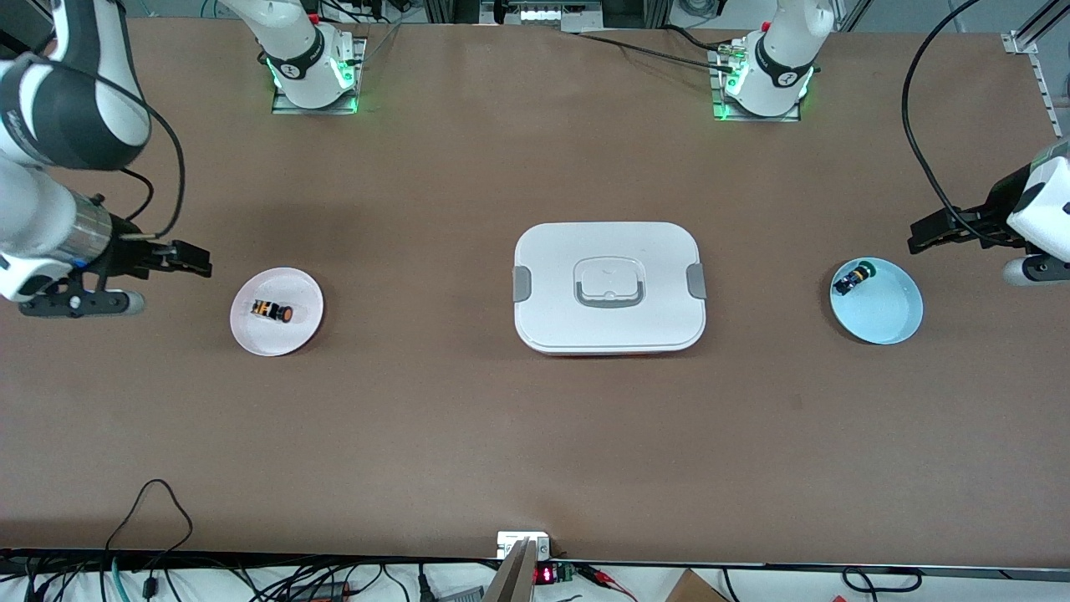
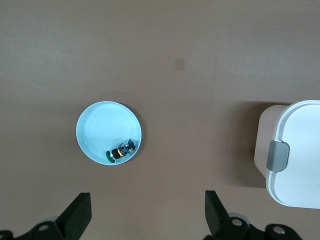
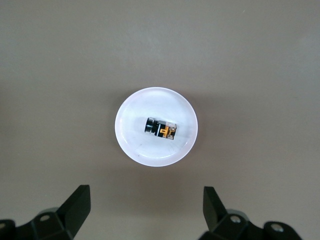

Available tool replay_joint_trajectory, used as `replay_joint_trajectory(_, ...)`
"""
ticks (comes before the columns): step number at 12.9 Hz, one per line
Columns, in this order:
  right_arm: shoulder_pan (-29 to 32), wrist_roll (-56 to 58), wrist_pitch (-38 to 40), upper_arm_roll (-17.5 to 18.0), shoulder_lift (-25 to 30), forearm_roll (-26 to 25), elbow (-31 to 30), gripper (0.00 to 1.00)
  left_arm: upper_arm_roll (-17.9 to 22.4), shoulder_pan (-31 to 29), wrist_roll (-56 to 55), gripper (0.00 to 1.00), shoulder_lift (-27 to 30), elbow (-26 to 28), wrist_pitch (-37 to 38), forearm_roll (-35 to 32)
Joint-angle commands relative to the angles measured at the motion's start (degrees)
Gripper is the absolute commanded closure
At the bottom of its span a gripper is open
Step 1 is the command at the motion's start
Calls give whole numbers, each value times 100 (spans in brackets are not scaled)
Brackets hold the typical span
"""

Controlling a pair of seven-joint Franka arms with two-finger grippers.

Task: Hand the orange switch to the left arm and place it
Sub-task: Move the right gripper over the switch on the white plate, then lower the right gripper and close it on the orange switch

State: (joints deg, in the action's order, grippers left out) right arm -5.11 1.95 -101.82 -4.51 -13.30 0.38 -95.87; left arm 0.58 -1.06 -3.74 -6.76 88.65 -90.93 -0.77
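The orange switch lies on its side on a pale pink plate toward the right arm's end of the table. It also shows in the right wrist view on that plate. My right gripper hangs open and empty over bare table beside the plate; its jaws stand wide apart in the right wrist view. My left gripper is open and empty over the table beside a light blue plate, as the left wrist view shows. The white box sits mid-table between the two plates.
The blue plate holds a black-and-blue switch with a green cap, which also shows in the left wrist view. The box's end with a grey latch shows in the left wrist view. Cables run along the table edge nearest the front camera.
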Motion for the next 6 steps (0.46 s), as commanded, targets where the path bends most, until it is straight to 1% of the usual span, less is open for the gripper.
replay_joint_trajectory(1,-69,-81,-390,3,-514,-3,-10,0,-50,-105,5,0,34,-24,84,121)
replay_joint_trajectory(4,-8,-81,-698,-6,-901,14,-203,0,-50,-105,5,0,25,-41,93,121)
replay_joint_trajectory(6,10,-81,-1119,-6,-1069,49,-405,0,-50,-105,5,0,25,-50,93,121)
